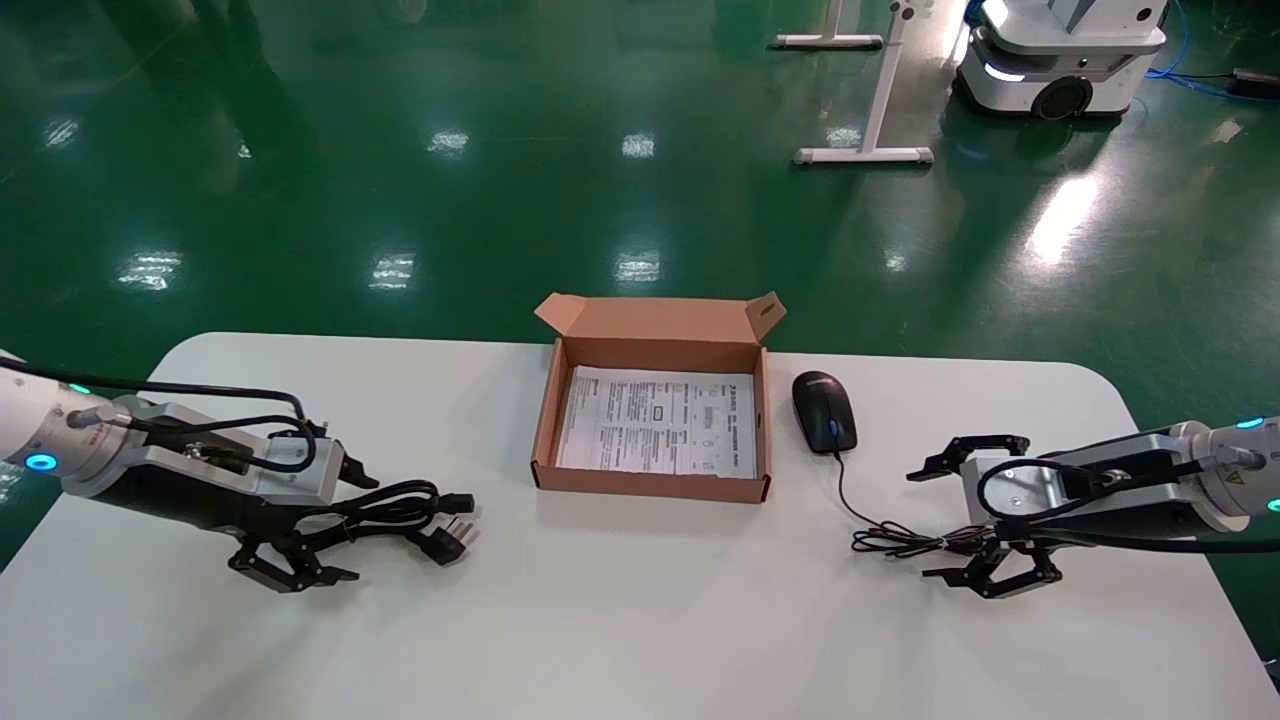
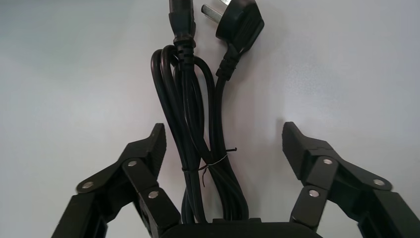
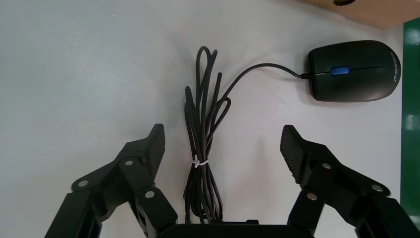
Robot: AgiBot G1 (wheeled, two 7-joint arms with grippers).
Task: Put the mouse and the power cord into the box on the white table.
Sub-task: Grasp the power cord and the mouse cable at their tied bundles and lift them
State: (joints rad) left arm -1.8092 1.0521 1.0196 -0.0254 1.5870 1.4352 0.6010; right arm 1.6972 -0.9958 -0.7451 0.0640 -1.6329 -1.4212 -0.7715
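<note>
With jaws apart, the left gripper [image 1: 325,525] straddles the power cord [image 1: 400,510] and the right gripper [image 1: 960,520] the mouse [image 1: 824,410] cable, so lifting the thin bundle may drag the mouse across the surface toward the right gripper.

A glossy green floor [image 1: 420,210] fills the room beyond the desk [image 1: 640,620], which is plain white with rounded far corners. Bright patches of overhead light reflect off the floor in rows, with a larger glare streak toward the far right. At the back right stands a white metal stand [image 1: 868,150] with a flat foot bar, and a second foot bar [image 1: 828,41] lies farther off. Beside them sits a white wheeled machine [image 1: 1060,55], and a blue cable [image 1: 1195,82] trails across the floor at the far right edge
</note>
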